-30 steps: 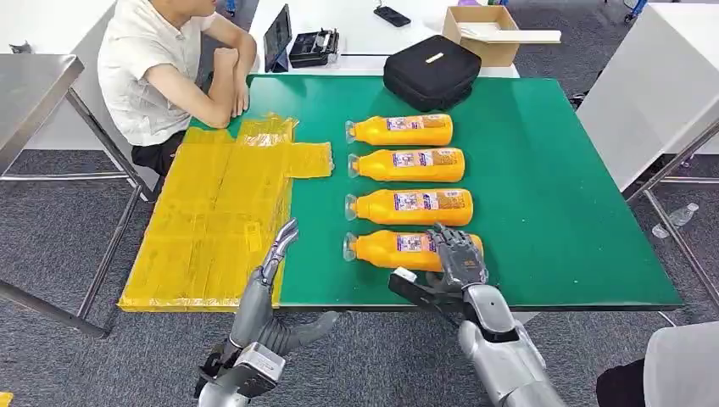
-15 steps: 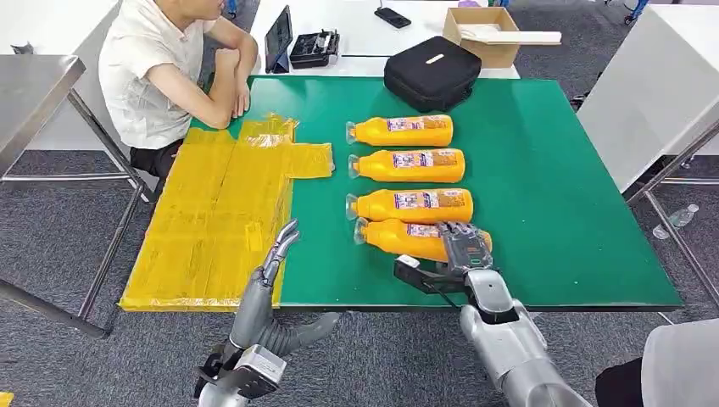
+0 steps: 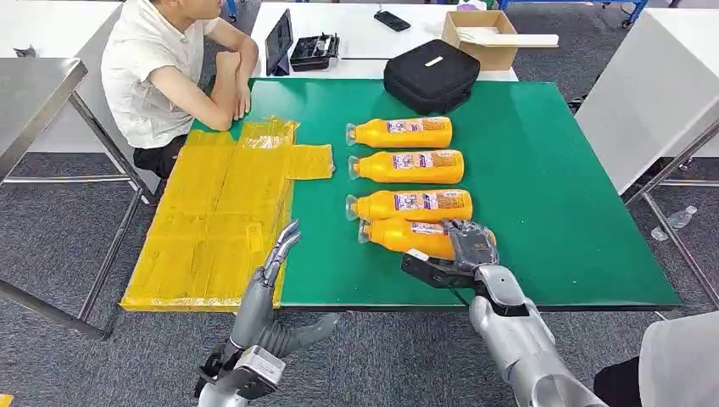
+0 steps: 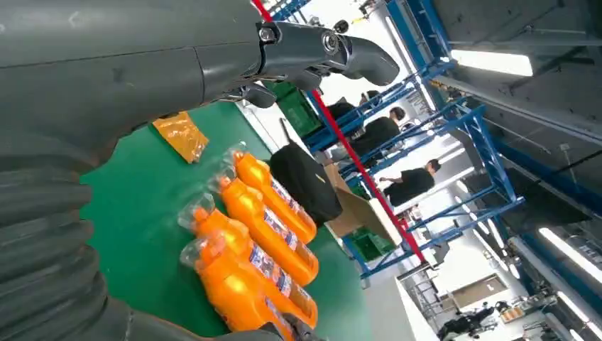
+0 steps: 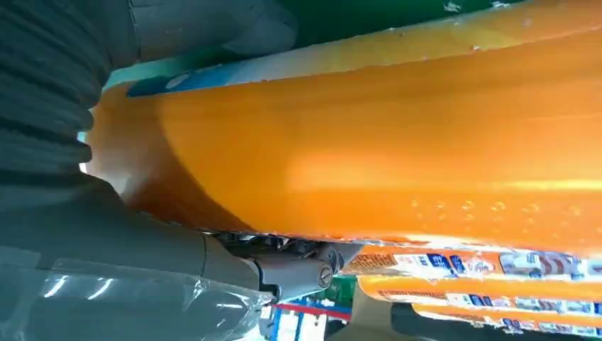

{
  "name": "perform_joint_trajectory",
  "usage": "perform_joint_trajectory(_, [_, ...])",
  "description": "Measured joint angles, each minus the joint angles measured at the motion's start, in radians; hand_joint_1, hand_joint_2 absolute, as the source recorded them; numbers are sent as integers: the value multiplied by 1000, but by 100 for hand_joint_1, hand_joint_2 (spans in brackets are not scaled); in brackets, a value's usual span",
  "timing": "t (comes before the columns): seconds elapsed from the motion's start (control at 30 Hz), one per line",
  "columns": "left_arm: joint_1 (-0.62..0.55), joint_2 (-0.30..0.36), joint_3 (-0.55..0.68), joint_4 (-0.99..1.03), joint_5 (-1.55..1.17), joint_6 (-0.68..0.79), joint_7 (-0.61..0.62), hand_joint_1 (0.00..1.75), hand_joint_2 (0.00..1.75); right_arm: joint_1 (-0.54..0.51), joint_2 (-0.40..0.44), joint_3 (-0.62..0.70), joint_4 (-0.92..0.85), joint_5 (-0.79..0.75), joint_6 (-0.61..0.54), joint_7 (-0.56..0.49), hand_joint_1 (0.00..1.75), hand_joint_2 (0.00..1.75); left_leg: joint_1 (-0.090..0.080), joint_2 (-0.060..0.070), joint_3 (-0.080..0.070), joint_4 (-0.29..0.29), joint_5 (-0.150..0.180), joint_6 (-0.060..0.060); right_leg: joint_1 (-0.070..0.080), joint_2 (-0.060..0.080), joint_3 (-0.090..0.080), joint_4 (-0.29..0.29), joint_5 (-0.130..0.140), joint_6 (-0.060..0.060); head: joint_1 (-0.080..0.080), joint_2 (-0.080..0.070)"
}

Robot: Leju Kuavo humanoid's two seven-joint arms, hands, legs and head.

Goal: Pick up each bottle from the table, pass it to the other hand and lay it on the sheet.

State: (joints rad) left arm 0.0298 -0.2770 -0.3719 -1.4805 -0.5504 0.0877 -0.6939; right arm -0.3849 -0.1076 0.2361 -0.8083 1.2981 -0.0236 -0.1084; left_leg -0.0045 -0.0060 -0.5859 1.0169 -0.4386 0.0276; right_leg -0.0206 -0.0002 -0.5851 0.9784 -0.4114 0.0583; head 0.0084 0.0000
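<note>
One bottle (image 3: 407,236) is gripped by the right hand (image 3: 473,250) on the tabletop (image 3: 551,212); the left hand (image 3: 275,254) is held open, fingers apart.

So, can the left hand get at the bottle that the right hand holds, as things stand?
Probably yes. The left hand hangs open over the table's near edge, with bare green mat between it and the bottle that the right hand grips at the base, leaving the cap end free.

An industrial hall used as a robot lab: tall blue racking (image 4: 454,135) under strip lights, grey carpet (image 3: 51,246) at 9 o'clock, steel-legged work tables (image 3: 593,280), and a seated person (image 3: 161,76) at 11 o'clock.
</note>
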Motion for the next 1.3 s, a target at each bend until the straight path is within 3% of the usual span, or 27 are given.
perform_joint_trajectory(0.13, [-2,0,5,9,96,-38,4,0,175,28,-24,-42,-11,-253,45,-150,175,175,0,2,4,0,-2,0,0,2,3,-1,0,0,1,0])
perform_joint_trajectory(0.33, [0,-8,43,26,256,-91,91,0,175,160,-30,-57,-204,-470,74,-183,175,175,1,3,3,0,-3,0,1,4,12,-1,1,0,0,0])
perform_joint_trajectory(0.5, [1,-18,89,56,406,-101,248,0,175,275,10,-37,-411,-510,73,-184,175,175,3,3,-3,0,-3,-1,3,3,7,0,0,0,0,0])
perform_joint_trajectory(0.63, [-1,-23,110,98,541,-137,347,0,175,302,57,-4,-491,-510,62,-190,175,175,3,3,-9,0,-1,-2,3,3,2,1,0,0,0,0])
perform_joint_trajectory(1.07, [-16,-26,131,183,616,-164,393,0,175,289,140,48,-543,-542,64,-227,175,175,2,1,-16,0,0,-1,2,3,-4,1,0,0,0,0])
perform_joint_trajectory(1.17, [-24,-26,129,208,629,-174,404,0,175,267,164,72,-536,-552,79,-232,166,175,2,2,-16,0,0,-1,2,3,-5,1,0,0,0,0])
perform_joint_trajectory(1.3, [-40,-26,118,248,643,-194,406,0,175,223,200,122,-494,-559,81,-222,175,175,3,2,-16,0,0,-2,3,3,-5,1,0,0,0,0])
